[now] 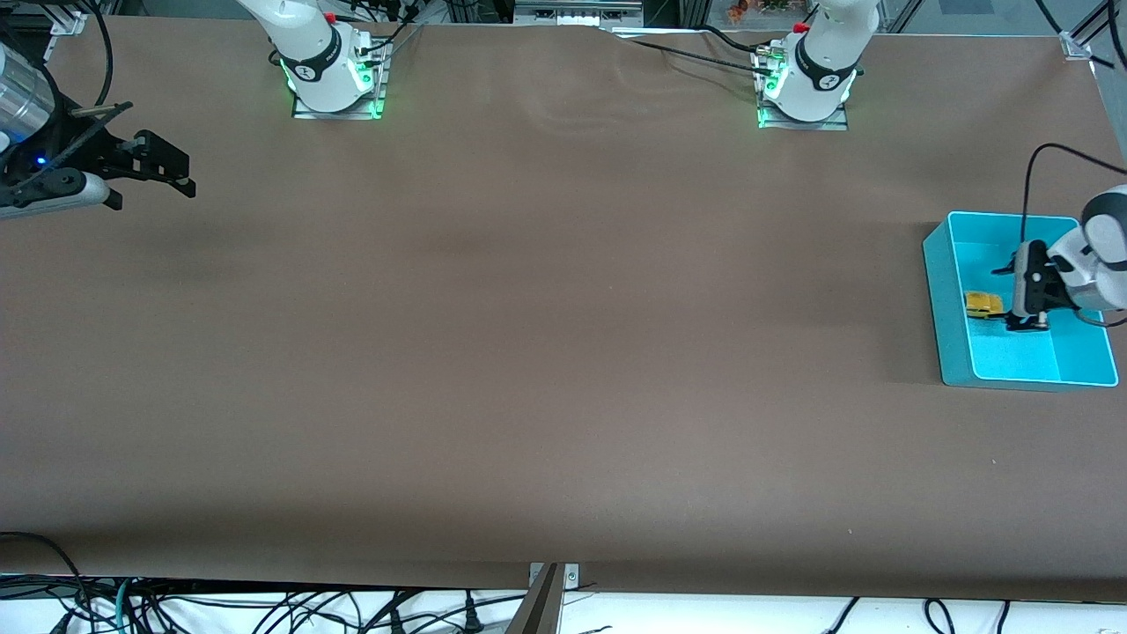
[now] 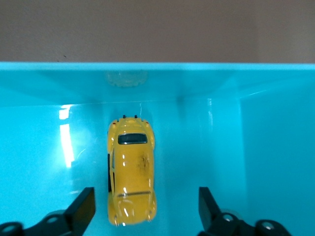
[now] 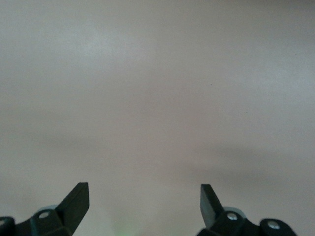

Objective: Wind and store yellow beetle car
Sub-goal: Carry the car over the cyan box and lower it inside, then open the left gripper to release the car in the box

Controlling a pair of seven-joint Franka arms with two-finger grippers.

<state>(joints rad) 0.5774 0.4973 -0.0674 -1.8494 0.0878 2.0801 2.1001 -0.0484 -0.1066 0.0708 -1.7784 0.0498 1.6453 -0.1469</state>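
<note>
The yellow beetle car lies on the floor of a turquoise bin at the left arm's end of the table. In the left wrist view the car sits free on the bin floor, between the spread fingers but touching neither. My left gripper is open and empty inside the bin, just beside the car; it also shows in the left wrist view. My right gripper is open and empty, waiting above the bare table at the right arm's end; the right wrist view shows only table under it.
The bin's walls stand around the left gripper. The brown table surface stretches between the two arms. Cables hang under the table edge nearest the front camera.
</note>
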